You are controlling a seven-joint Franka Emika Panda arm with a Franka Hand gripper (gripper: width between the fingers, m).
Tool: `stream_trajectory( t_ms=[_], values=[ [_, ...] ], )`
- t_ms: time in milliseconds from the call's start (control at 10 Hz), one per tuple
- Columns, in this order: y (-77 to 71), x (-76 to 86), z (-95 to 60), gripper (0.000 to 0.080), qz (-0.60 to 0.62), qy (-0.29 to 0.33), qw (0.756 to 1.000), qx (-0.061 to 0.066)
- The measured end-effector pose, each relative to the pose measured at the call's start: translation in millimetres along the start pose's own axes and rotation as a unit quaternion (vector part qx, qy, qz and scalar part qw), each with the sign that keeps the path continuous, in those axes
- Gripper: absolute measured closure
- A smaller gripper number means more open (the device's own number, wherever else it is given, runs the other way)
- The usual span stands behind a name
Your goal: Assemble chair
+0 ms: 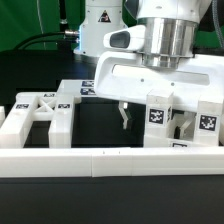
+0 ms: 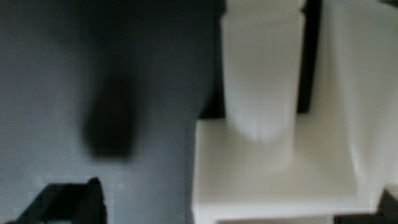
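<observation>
Chair pieces (image 1: 85,90) lie unjoined behind the front rail (image 1: 110,160). At the exterior view's left sits a cross-braced frame (image 1: 40,112). In the middle the gripper (image 1: 140,116) hangs low, jaws spread wide with a tagged post between them. To the right stands a second post (image 1: 205,125). The wrist view shows a white upright (image 2: 258,70) by a flat panel (image 2: 285,175), apart from the dark finger (image 2: 71,205). A good pickup probably means centring the jaws over one post, descending straight, and closing on its flat sides without nudging its neighbour.
</observation>
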State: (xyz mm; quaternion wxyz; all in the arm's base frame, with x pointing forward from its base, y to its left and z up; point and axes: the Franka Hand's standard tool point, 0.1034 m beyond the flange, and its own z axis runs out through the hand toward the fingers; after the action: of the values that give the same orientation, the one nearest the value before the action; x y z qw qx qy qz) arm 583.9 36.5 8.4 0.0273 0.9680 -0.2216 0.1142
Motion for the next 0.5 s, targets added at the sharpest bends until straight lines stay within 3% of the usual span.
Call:
stream_trajectory(
  t_ms=[100, 200, 300, 500],
  values=[
    [-0.5, -0.2, -0.1, 0.0150, 0.000, 0.000, 1.000, 0.000],
    [-0.7, -0.4, 0.0, 0.0285, -0.001, 0.000, 1.000, 0.000],
    [-1.0, -0.6, 0.0, 0.0285, -0.001, 0.000, 1.000, 0.001],
    [-1.0, -0.6, 0.0, 0.0571, -0.002, 0.000, 1.000, 0.001]
  ],
)
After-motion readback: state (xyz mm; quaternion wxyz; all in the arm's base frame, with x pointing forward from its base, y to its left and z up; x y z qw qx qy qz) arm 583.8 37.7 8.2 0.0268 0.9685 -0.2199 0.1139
